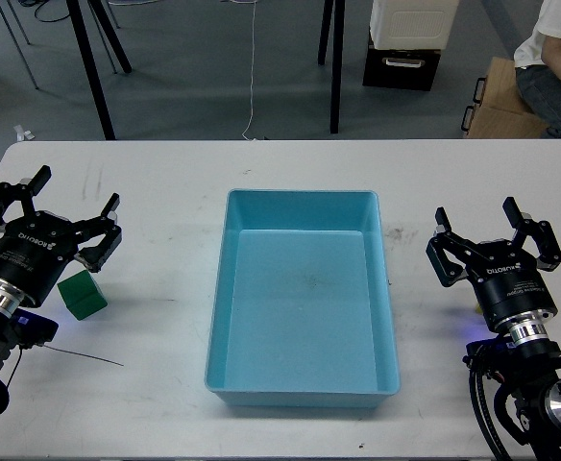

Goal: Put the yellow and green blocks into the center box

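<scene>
The center box [303, 198], a light-blue tray with low walls, sits in the middle of the white table with nothing in it. A dark green block [82, 294] rests on the table left of the tray, close beside the body of my left arm. My left gripper [78, 190] stands open high above the table, well clear of the green block, holding nothing. Right of the tray, my right gripper [476, 213] is open too, with nothing between its fingers. The yellow block is mostly hidden behind my right gripper.
A thin dark wire [86, 357] lies on the table near my left arm. Beyond the table's far edge stand black stand legs [336, 67], a cardboard box [503, 101] and a seated person [554, 58].
</scene>
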